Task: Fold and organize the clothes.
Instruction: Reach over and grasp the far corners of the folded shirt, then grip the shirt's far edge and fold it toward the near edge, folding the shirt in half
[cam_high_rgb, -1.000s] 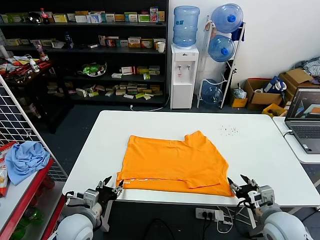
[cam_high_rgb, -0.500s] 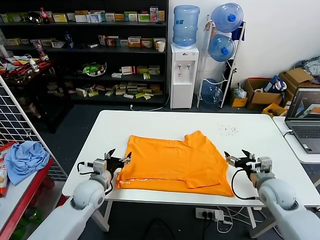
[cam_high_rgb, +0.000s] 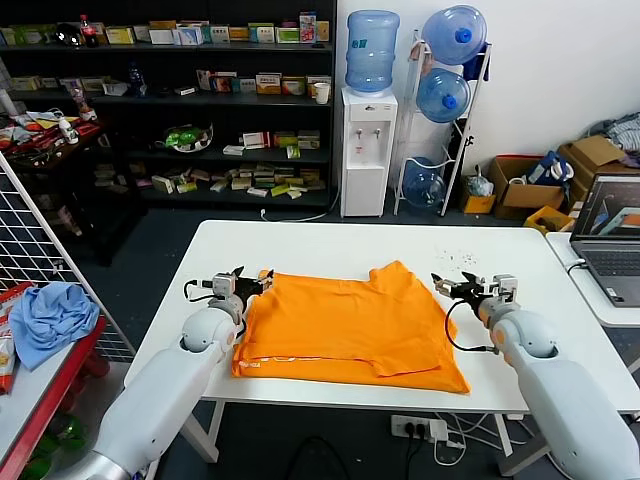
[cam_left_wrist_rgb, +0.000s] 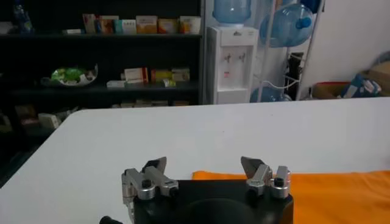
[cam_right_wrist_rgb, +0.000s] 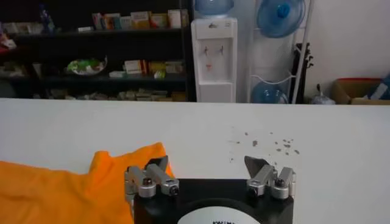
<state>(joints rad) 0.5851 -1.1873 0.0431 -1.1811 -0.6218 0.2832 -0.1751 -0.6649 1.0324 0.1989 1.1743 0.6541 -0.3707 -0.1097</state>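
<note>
Tools (cam_high_rgb: 247, 277) (cam_high_rgb: 450, 287) open, flanking shirt (cam_high_rgb: 345, 325)

Moved forward from the table's (cam_high_rgb: 330, 240) near edge: left gripper (cam_high_rgb: 243, 281), a second ago below the shirt's (cam_high_rgb: 345, 325) near left corner, now up beside its far left corner; right gripper (cam_high_rgb: 452, 287), before at the near right corner, now level with the far right sleeve, just beside it. Both arms stretched out over the tabletop, jaws a little wider than before, empty.
</note>
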